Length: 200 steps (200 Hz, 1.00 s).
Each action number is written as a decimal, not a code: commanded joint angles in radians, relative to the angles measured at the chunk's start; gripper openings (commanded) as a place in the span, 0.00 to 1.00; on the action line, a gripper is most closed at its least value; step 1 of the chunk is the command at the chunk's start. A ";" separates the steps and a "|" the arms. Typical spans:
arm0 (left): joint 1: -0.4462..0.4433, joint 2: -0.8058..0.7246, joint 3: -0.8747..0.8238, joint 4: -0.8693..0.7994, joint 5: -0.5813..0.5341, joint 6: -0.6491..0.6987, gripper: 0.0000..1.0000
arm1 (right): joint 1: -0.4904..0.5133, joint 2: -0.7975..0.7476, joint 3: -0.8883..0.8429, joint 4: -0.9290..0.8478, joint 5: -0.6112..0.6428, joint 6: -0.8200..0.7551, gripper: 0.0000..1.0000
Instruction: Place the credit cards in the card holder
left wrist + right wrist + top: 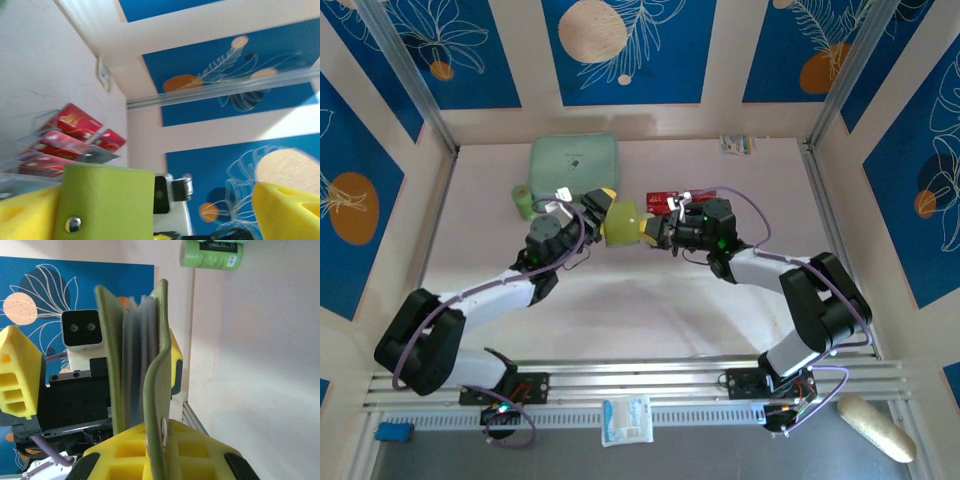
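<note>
Pinching smooth olive card holder [154, 380], right gripper [158, 452]

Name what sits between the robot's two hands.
The wallet, olive green, sits between the left hand and the right hand in the top view. The right hand is shut on its edge, and the left hand is open around it.
</note>
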State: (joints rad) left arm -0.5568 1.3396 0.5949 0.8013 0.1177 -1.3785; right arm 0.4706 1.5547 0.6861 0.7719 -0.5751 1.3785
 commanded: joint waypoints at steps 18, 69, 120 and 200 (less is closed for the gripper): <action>0.037 -0.131 -0.043 -0.255 0.014 0.195 1.00 | 0.001 -0.044 -0.072 -0.051 -0.027 -0.100 0.00; 0.038 -0.163 0.121 -0.766 -0.021 0.508 1.00 | 0.050 -0.019 -0.146 -0.088 0.024 -0.193 0.00; -0.018 -0.025 0.290 -0.966 -0.035 0.636 1.00 | 0.094 0.040 -0.181 -0.049 0.074 -0.206 0.00; -0.138 0.197 0.518 -1.156 -0.145 0.743 1.00 | 0.119 0.033 -0.206 -0.063 0.162 -0.229 0.00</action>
State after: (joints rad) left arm -0.6636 1.4883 1.0420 -0.2581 0.0307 -0.6949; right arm 0.5774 1.6012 0.4904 0.6949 -0.4484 1.1812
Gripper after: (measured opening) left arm 0.998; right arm 0.064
